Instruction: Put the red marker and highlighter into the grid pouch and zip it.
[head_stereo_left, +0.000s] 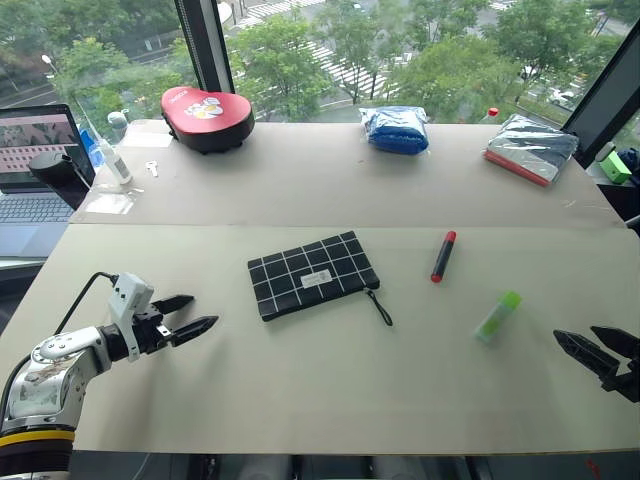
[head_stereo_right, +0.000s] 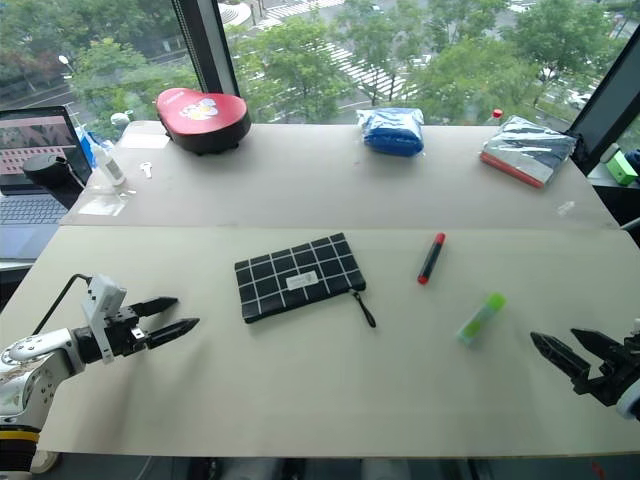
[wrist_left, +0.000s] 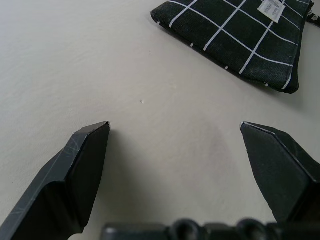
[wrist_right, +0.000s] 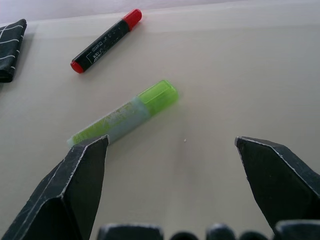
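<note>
The grid pouch (head_stereo_left: 312, 273) lies flat in the middle of the table, black with white lines, its zipper strap (head_stereo_left: 380, 306) trailing to the right. To its right lies the red marker (head_stereo_left: 443, 256), red cap at the far end. The light-green highlighter (head_stereo_left: 497, 316) rests nearer the front right, also seen close in the right wrist view (wrist_right: 125, 114). My left gripper (head_stereo_left: 187, 316) hovers open at the front left, well short of the pouch (wrist_left: 240, 40). Open as well, my right gripper (head_stereo_left: 594, 347) sits at the front right edge, a short way from the highlighter.
Along the far edge stand a red padded case (head_stereo_left: 207, 117), a blue cloth bundle (head_stereo_left: 396, 129) and a clear packet with a red edge (head_stereo_left: 531, 148). A laptop (head_stereo_left: 35, 165) sits at the far left. A seam crosses the table (head_stereo_left: 300, 380) behind the pouch.
</note>
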